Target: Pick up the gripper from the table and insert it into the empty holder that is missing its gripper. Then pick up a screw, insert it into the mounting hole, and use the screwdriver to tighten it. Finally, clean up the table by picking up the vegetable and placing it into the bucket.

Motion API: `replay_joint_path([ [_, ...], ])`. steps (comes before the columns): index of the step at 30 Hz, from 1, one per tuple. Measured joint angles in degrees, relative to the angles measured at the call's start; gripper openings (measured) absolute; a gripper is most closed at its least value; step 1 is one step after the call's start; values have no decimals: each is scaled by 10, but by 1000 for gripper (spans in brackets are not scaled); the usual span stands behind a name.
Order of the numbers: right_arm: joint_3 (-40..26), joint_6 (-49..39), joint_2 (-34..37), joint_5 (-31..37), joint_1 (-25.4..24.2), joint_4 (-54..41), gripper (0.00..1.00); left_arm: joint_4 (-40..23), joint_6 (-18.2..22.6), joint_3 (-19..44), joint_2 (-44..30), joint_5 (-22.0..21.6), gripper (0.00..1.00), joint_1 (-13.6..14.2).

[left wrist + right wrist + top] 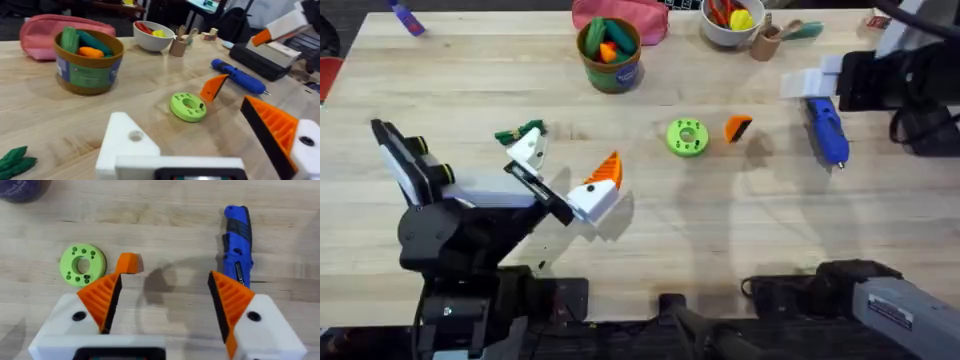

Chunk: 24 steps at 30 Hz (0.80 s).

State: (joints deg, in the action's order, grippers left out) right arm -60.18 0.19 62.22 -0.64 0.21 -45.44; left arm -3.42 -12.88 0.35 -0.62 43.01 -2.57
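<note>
- The right gripper (165,305) holds its two orange ribbed pads (102,297) spread wide, nothing between them; it hangs above the table (650,240)
- Below it lie the small orange gripper (129,263), just right of the green disc (83,265), and farther right the blue screwdriver (237,242)
- The left gripper (565,180) sits low at the left; it carries one orange pad (605,172), while its other mount, the white holder (125,142), is bare; its jaws stand apart and grasp nothing
- The dark green vegetable (520,133) lies just beyond the holder
- The bucket (611,52) stands at the far middle with toy vegetables inside, a pink pouch (630,15) behind it
</note>
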Motion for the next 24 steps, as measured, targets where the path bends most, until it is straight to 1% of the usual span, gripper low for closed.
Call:
replay_joint_path([
  [2, 0, 0, 0, 0, 0, 0, 994, -3, 1, 1, 0, 12, 987, 0],
  [6, 0, 0, 0, 0, 0, 0, 994, -7, 22, 1, 0, 44, 987, 0],
  [11, 0, 0, 0, 0, 0, 0, 994, -9, 39, 1, 0, 60, 987, 0],
  [14, 0, 0, 0, 0, 0, 0, 994, -9, 65, 1, 0, 66, 985, 0],
  [19, 0, 0, 0, 0, 0, 0, 994, -10, 119, 1, 0, 68, 986, 0],
  [24, 0, 0, 0, 0, 0, 0, 994, -10, 149, 1, 0, 69, 988, 0],
])
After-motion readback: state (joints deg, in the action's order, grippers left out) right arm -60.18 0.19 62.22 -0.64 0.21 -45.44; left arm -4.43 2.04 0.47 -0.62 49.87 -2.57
